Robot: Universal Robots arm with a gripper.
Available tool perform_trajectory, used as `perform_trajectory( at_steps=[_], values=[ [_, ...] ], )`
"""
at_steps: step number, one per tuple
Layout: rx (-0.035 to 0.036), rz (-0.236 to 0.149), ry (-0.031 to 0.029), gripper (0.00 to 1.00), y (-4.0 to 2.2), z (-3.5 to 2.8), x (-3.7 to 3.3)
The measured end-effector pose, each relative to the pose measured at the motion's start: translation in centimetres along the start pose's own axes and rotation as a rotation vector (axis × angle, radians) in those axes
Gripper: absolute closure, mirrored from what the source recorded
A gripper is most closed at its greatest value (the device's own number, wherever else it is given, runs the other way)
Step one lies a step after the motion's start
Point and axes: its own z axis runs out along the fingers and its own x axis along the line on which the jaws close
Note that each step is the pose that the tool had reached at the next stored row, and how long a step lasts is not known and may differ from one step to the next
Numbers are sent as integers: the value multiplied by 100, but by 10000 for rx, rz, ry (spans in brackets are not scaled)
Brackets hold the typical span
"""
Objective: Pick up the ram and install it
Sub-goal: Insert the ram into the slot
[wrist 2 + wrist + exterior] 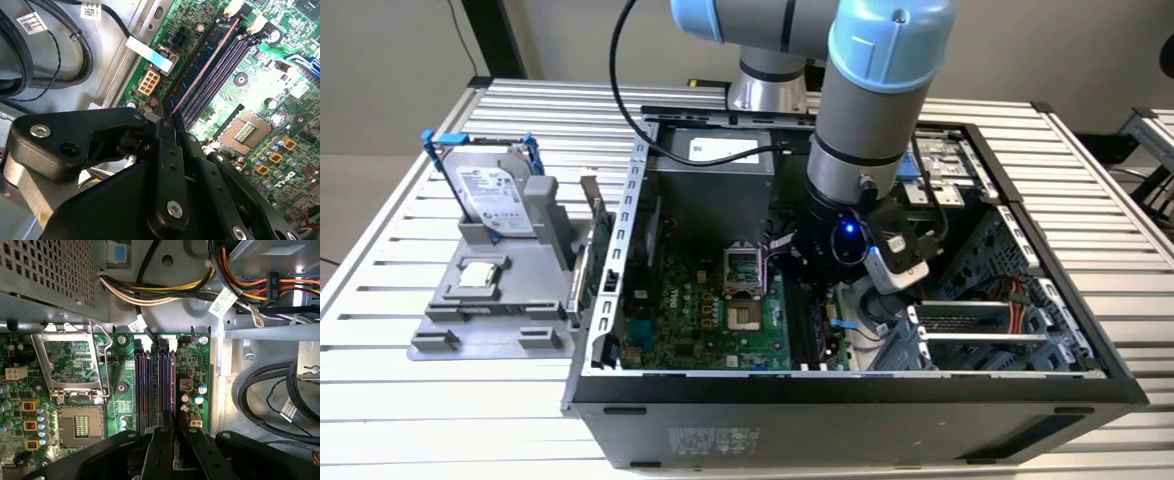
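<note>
Seating the ram in the outer slot

The gripper (167,127) is clamped on the ram (202,65), which stands edge-down in the outermost memory slot (171,390); pressing straight down, evenly, should seat it.

A ribbed metal table (440,400) of pale aluminium slats is filling the scene, reflecting even, soft light. Beyond its far edge a plain beige wall (387,50) is standing, crossed by a dark upright post (494,35). At the exterior view's right, another slatted surface (1154,135) is showing.
</note>
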Motion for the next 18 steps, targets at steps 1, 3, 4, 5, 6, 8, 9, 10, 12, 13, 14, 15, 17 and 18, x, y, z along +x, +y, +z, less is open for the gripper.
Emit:
perform_trajectory(
  at_steps=[1, 3, 4, 5, 6, 8, 9, 10, 12, 13, 14, 15, 17, 18],
  values=[
    [-1, 0, 0, 0, 0, 0, 0],
    [0, 0, 1, 0, 0, 0, 0],
    [3, 0, 2, 0, 0, 0, 0],
    [12, -1, 1, 0, 1, -1, -1],
    [13, -1, 0, 0, -1, -27, -1],
    [16, 6, 7, 0, -5, -118, -3],
    [16, 14, 12, 0, -7, -163, -5],
    [16, 17, 13, 0, -8, -209, -6],
    [16, 18, 15, 0, -11, -300, -9],
    [17, 19, 16, 0, -13, -345, -10],
    [17, 20, 20, 0, -14, -377, -11],
    [14, 20, 20, 0, -14, -379, -11],
    [14, 20, 20, 0, -14, -381, -11],
    [16, 19, 20, 100, -14, -384, -11]
  ],
)
